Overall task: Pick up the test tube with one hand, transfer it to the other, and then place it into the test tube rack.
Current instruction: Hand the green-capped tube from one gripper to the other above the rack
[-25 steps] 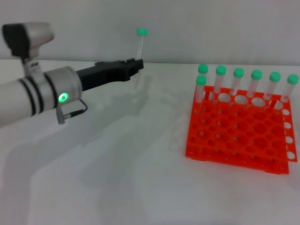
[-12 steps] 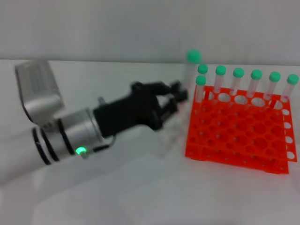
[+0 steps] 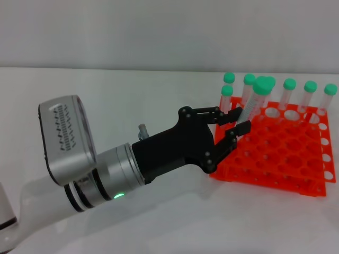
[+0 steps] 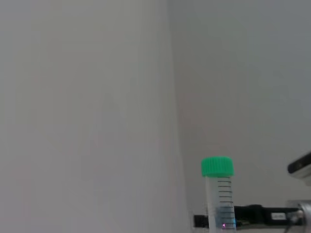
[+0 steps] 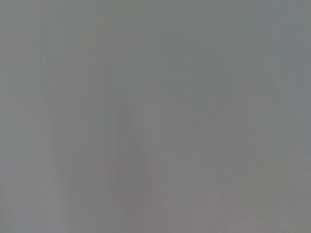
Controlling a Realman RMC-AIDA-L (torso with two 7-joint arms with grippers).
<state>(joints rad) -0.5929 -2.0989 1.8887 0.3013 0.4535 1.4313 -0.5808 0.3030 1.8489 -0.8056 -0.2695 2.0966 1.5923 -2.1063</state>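
My left gripper [image 3: 241,120], black on a silver-grey arm with a green light, is shut on the test tube [image 3: 253,100]. The clear tube leans with its green cap [image 3: 260,84] uppermost. It hangs over the near-left part of the orange-red test tube rack [image 3: 275,159]. The left wrist view shows the same test tube [image 4: 219,194] upright against a plain grey background, held at its lower part. My right gripper shows behind the tube in the left wrist view, and the right wrist view holds only blank grey.
Several green-capped tubes [image 3: 289,92] stand in the rack's back row, and one more [image 3: 226,99] stands at its left edge. The rack sits on a white table [image 3: 132,106], at its right side. A grey wall rises behind.
My left arm has swung right and nearer, carrying the tube from the far middle of the table to above the rack's left side. The wrist has turned, and the tube now tilts.
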